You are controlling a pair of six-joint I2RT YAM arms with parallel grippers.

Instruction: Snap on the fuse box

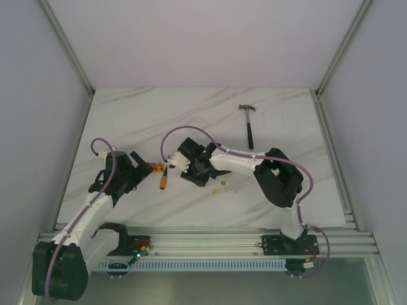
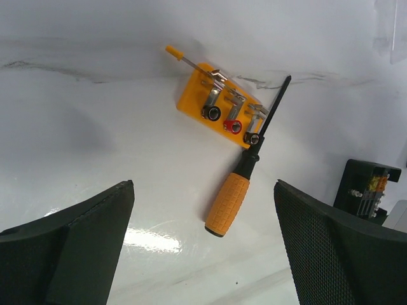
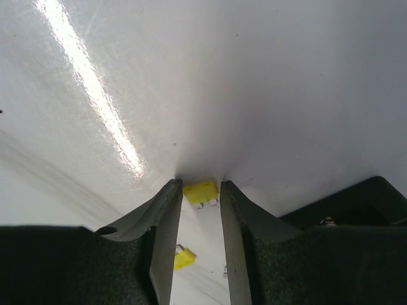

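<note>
The fuse box (image 2: 367, 190) is a small black box with yellow fuses inside, lying open-topped at the right edge of the left wrist view; a black edge of it shows in the right wrist view (image 3: 375, 203). I cannot make out its clear lid. My right gripper (image 3: 201, 185) is down at the table, its fingertips closing on a tiny yellow fuse (image 3: 201, 191) right beside the box; in the top view it (image 1: 206, 180) covers the box. My left gripper (image 2: 203, 254) is open and empty, left of the box, shown in the top view (image 1: 143, 170) too.
A flat orange block (image 2: 219, 105) with metal clips and an orange-handled screwdriver (image 2: 229, 203) lie between my left gripper and the box. Another loose yellow fuse (image 3: 183, 257) lies under my right fingers. A hammer (image 1: 248, 124) lies at the back right.
</note>
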